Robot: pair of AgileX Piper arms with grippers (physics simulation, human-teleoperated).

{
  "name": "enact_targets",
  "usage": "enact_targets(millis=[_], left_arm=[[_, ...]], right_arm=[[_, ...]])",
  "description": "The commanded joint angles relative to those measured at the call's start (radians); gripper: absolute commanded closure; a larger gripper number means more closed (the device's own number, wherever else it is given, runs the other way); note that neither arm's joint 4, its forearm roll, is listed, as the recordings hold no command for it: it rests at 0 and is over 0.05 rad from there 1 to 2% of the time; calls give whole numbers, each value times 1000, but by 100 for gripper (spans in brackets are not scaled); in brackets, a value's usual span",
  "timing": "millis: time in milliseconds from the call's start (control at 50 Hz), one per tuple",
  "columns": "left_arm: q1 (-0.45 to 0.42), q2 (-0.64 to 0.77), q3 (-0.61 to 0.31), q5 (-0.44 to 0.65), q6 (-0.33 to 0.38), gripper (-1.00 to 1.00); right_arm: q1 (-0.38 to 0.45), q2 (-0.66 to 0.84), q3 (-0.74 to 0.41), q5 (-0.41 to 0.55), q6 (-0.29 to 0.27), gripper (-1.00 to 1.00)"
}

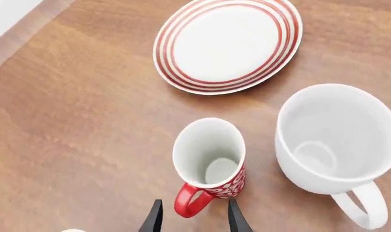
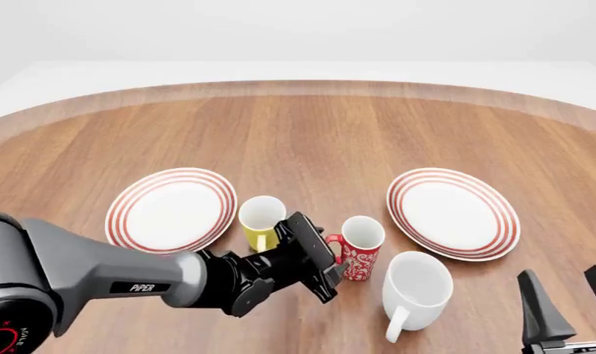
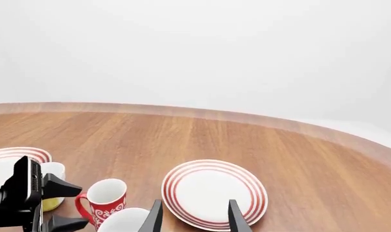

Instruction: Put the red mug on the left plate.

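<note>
Directly between the spread left gripper (image 1: 194, 220) fingers: the red mug's (image 1: 212, 162) handle.

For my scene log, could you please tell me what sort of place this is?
Probably a simulated tabletop test scene, not a real kitchen: a bare wooden table against a blank white backdrop, holding only the red mug, two other mugs and two ringed plates.
</note>
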Motion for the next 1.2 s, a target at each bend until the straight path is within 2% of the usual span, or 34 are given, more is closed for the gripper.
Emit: enact_targets(millis=[20, 400, 640, 720, 840, 940, 1000, 1200], left_arm=[[-13, -22, 45, -19, -15, 100], [-7, -8, -5, 11, -29, 100], [24, -17, -59, 45, -70, 100], [28, -22, -58, 45, -74, 100], [37, -58, -60, 52, -141, 100], [36, -94, -30, 44, -147, 100], [35, -129, -13, 41, -195, 100], [51, -158, -20, 53, -191, 100]], right_arm=[[0, 0, -1, -5, -3, -100], [0, 0, -5, -8, -8, -100], [1, 0, -4, -11, -12, -100], [1, 0, -17, 1, -13, -100], [2, 0, -25, 8, -17, -100], [2, 0, -6, -12, -19, -100], [3, 0, -18, 0, -19, -100], [3, 0, -6, -10, -21, -100]])
